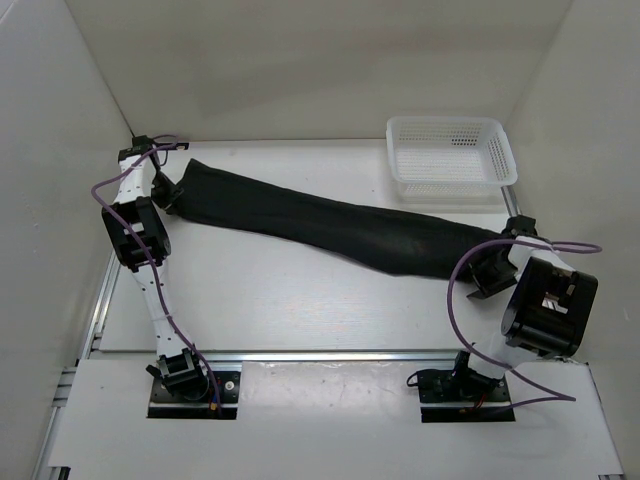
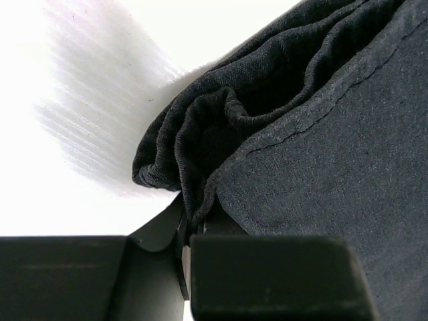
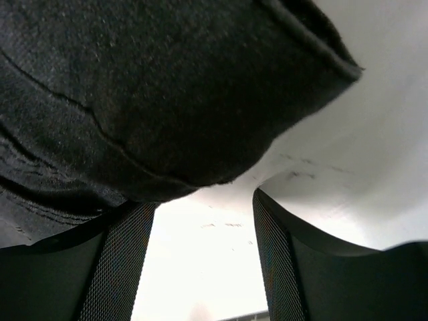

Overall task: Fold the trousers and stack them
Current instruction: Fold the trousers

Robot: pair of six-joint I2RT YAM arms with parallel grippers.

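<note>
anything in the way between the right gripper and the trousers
Nothing visible. The right gripper is open at the right end of the trousers, and in the wrist view the cloth edge lies just past its fingertips. The white basket sits farther back on the table, not between them.

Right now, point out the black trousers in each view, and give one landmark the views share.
Top external: the trousers lie in a long band from upper left to right.
Left wrist: they fill the centre and right.
Right wrist: they cover the upper left.
Shared landmark: the white table, under the cloth in all three.
</note>
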